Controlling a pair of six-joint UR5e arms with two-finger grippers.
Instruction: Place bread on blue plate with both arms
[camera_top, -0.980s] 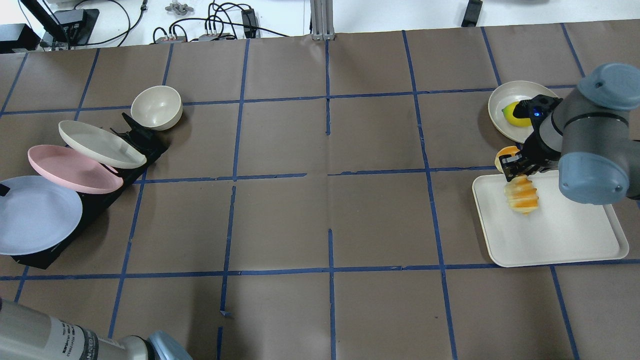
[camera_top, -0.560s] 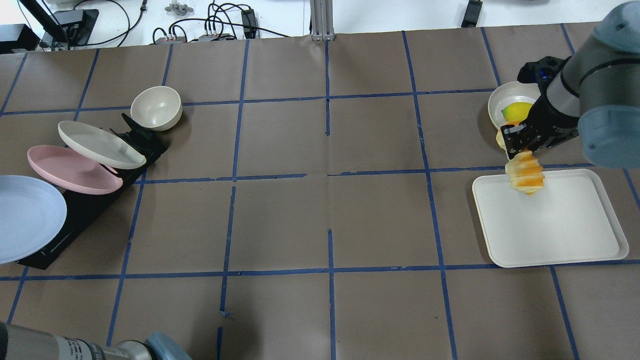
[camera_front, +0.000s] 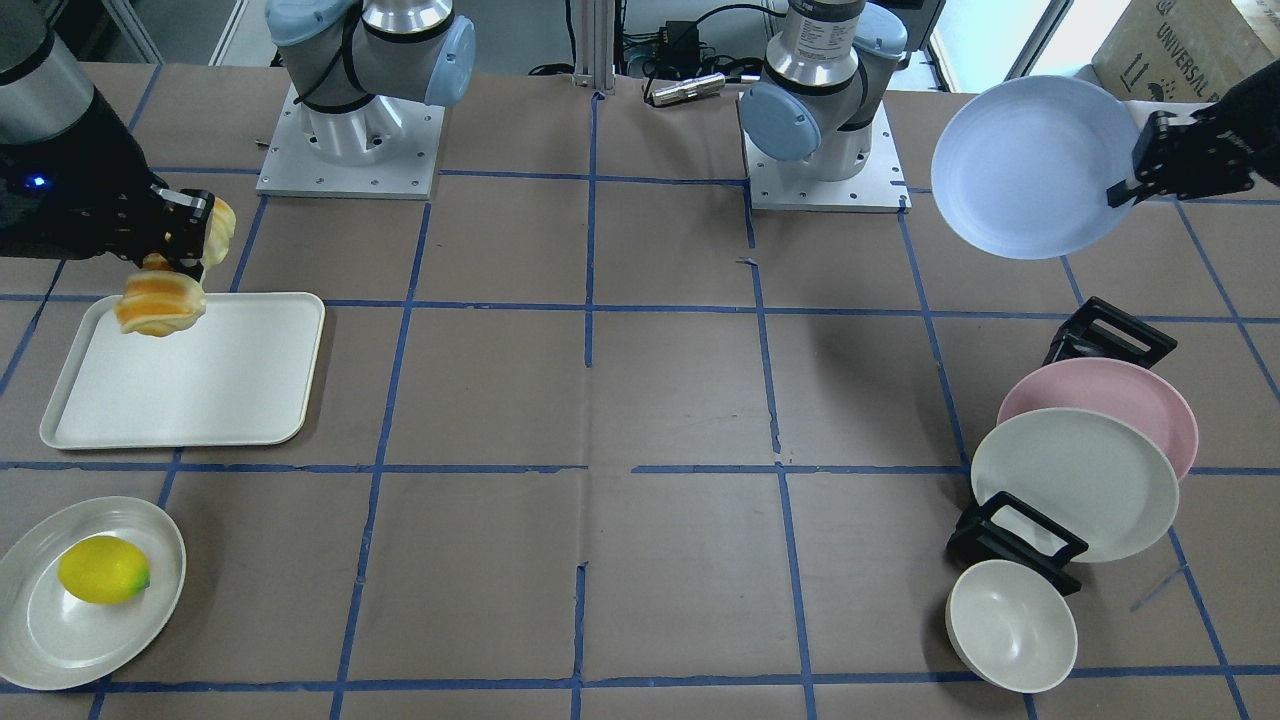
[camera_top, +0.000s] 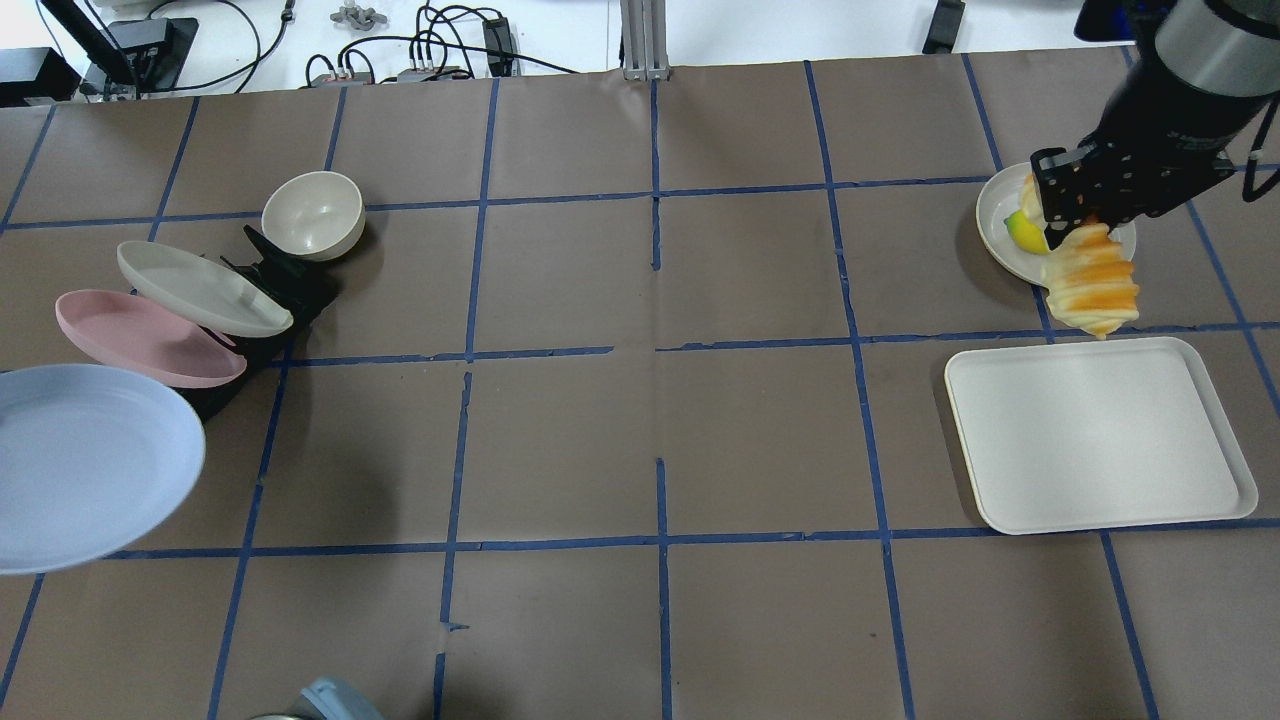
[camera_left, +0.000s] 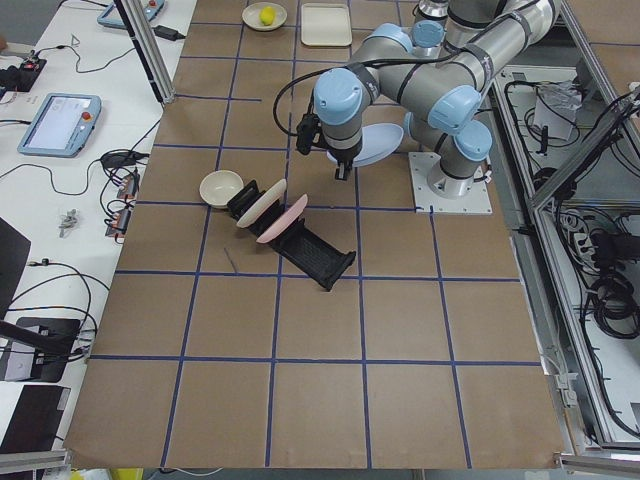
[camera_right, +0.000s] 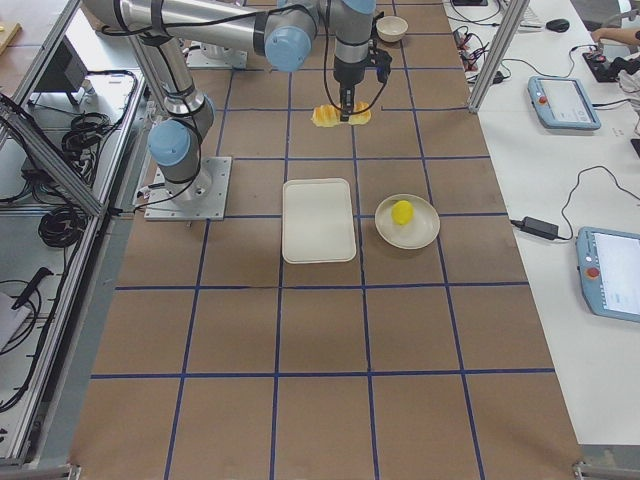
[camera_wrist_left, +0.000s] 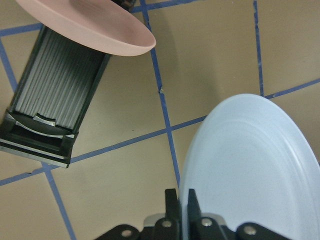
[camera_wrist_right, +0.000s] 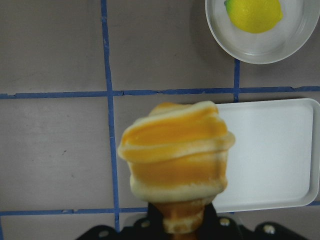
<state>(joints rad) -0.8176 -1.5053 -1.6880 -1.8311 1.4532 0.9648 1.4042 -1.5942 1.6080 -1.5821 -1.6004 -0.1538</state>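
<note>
Aloft, right jaws clamp bread (camera_top: 1092, 282) near tray (camera_top: 1100, 440); left jaws pinch blue plate (camera_top: 80, 465).

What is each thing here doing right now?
bread: in the air, held by its middle.
right gripper: shut on bread.
blue plate: in the air, held by its rim.
left gripper: shut on blue plate.
lemon: lying on a white dish.
pink plate: leaning in the rack.
cream plate: leaning in the rack.
tray: flat on the table.
</note>
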